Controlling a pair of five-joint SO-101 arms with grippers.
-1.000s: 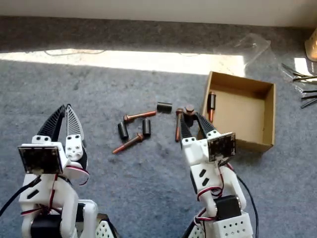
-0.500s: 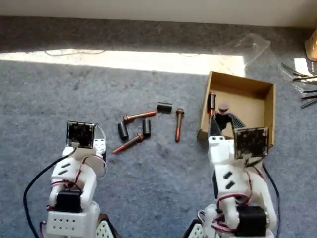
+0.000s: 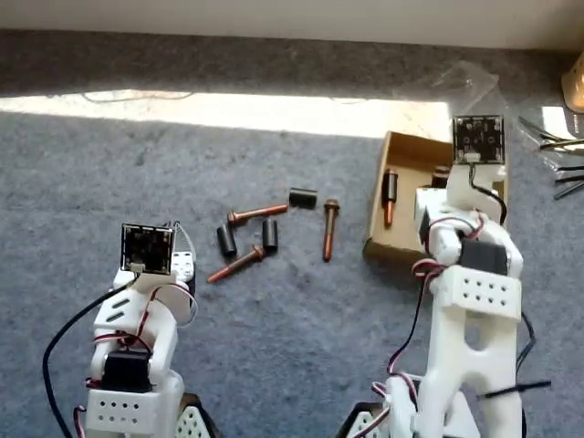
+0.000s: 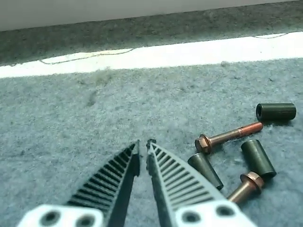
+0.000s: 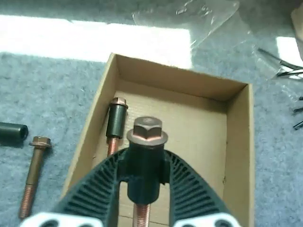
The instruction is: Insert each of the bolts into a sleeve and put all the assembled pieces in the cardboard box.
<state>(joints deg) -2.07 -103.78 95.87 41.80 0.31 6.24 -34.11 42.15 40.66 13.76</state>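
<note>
Hovering over the cardboard box (image 5: pixel 239 123) at the right, the right gripper (image 5: pixel 143 158) was clamped on a sleeved bolt (image 5: pixel 147 135), so the drop looked next: lower it in, then let go.

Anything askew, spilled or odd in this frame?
Nothing stands out. The right hand holds a sleeved bolt over the cardboard box, a second sleeved bolt lies inside it, and three bolts and three sleeves lie loose on the carpet.
</note>
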